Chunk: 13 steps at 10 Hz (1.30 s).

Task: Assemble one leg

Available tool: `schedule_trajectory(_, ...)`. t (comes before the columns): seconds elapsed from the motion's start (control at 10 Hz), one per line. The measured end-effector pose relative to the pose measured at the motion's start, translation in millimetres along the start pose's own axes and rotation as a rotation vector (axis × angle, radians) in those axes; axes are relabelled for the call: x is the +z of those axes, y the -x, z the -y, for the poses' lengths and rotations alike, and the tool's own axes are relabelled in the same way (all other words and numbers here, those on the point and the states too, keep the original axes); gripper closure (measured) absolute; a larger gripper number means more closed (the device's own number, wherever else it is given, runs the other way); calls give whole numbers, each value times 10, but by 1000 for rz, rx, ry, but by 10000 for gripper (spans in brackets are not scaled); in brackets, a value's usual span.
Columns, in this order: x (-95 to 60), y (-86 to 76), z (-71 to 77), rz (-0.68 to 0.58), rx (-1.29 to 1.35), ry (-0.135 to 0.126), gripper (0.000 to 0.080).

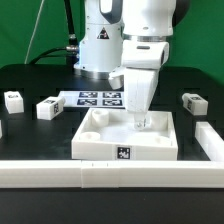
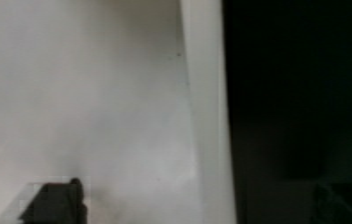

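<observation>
Dark fingertips (image 2: pixel 52 200) sit closest to the wrist lens, low in its frame and set wide apart. Between them show only a pale surface, a brighter white edge and black table, so the gripper (image 1: pixel 140 121) looks spread open and holding nothing. In the exterior view it hangs low over the far right part of the panel (image 1: pixel 95 148), at frame centre. It seems to straddle that panel's edge, though the blur leaves contact unclear. Just behind lies the marker board (image 1: pixel 100 98).

No leg is in hand. The leg (image 1: pixel 193 100) rests loose on the table (image 1: pixel 60 125) at the right of the frame, near the panel's far right corner but apart from it. Two other legs (image 1: pixel 47 108) lie at the left, well apart from the gripper.

I judge the leg light, rigid and smooth-skinned, so liable to slip or twist in a shallow pinch. A grip across two flat sides at mid-body, leaving the end meant for a corner socket free, seems best.
</observation>
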State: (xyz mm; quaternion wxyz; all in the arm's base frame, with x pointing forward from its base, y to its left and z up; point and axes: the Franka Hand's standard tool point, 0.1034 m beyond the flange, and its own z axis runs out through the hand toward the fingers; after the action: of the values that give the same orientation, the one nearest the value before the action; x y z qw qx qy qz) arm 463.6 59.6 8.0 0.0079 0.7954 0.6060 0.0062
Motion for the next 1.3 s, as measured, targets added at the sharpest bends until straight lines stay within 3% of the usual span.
schedule_trajectory(0.1,1,-1,2,0,0,0,272)
schedule_trajectory(0.4,4,0,5,0,0,-1,718)
schedule_trajectory(1.0,6,4,6,2,-24,-2,741)
schedule_trajectory(1.3,-13,-24,-111,30,-197,-35,741)
